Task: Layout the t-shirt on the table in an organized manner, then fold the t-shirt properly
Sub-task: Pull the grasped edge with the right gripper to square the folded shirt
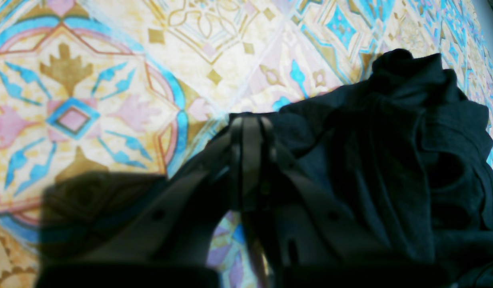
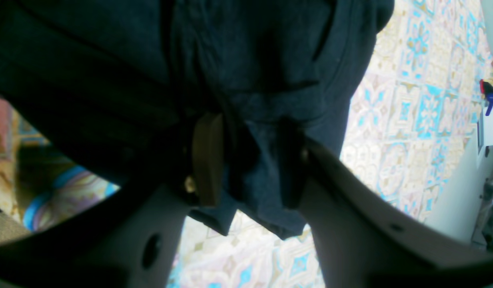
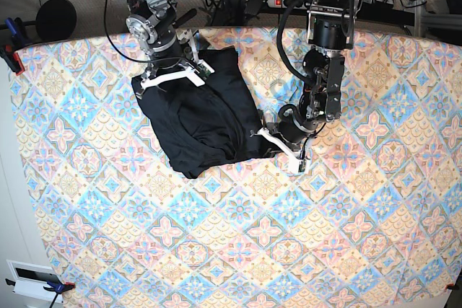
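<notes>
While left fingers (image 1: 250, 124) press together, right fingers (image 2: 208, 160) stay parted above crumpled t-shirt (image 3: 206, 117), patterned table (image 3: 289, 236), clamp-edged.

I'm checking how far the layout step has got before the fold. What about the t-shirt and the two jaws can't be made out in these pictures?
- T-shirt, base view: bunched, so sleeves and collar are lost in dark folds.
- Left gripper, left wrist view: shut at the shirt's edge, but black on black and blur hide whether any cloth is pinched.
- Right gripper, right wrist view: cloth lies below the parted jaws; how far below is hard to judge.
- Table: edges cut off.
</notes>
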{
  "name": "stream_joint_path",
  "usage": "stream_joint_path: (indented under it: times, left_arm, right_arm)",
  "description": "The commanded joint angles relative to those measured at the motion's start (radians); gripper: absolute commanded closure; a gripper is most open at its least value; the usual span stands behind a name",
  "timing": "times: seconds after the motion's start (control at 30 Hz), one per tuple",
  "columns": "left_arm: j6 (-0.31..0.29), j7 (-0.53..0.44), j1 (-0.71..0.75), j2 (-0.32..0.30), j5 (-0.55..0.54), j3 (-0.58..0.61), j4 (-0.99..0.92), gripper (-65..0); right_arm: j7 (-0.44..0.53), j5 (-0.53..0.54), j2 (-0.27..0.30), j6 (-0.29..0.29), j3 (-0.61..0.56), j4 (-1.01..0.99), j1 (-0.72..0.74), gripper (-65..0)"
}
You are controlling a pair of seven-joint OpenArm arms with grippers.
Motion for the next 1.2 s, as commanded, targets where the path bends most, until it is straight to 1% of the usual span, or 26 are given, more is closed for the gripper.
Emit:
stream_joint_path:
  times: [0.0,0.43,0.6,0.87,0.97,1.17]
  left_arm:
    - [0.069,0.136,0.023,-0.004,0.095,0.006,-0.034,-0.1]
    - [0.069,0.136,0.023,-0.004,0.095,0.006,-0.034,-0.1]
    - [0.069,0.136,0.024,-0.006,0.095,0.006,-0.034,-0.1]
    - [0.069,0.136,0.027,-0.006,0.094,0.006,-0.034,-0.1]
    - [0.069,0.136,0.027,-0.006,0.092,0.006,-0.034,-0.1]
    - [0.069,0.138,0.029,-0.006,0.091,0.006,-0.034,-0.1]
  right_arm:
    - [0.012,-0.002,-0.001,-0.010,-0.002,0.015,0.002,-21.6]
    - [0.009,-0.002,-0.001,-0.010,-0.007,0.010,-0.004,-21.5]
    - [0.008,-0.002,-0.001,-0.010,-0.059,0.010,-0.004,-21.5]
    - [0.006,-0.002,-0.001,-0.010,-0.074,0.007,0.002,-21.5]
    - [-0.037,-0.002,-0.001,-0.010,-0.074,-0.008,0.003,-21.5]
    - [-0.048,-0.002,-0.001,-0.010,-0.076,-0.011,0.043,-21.5]
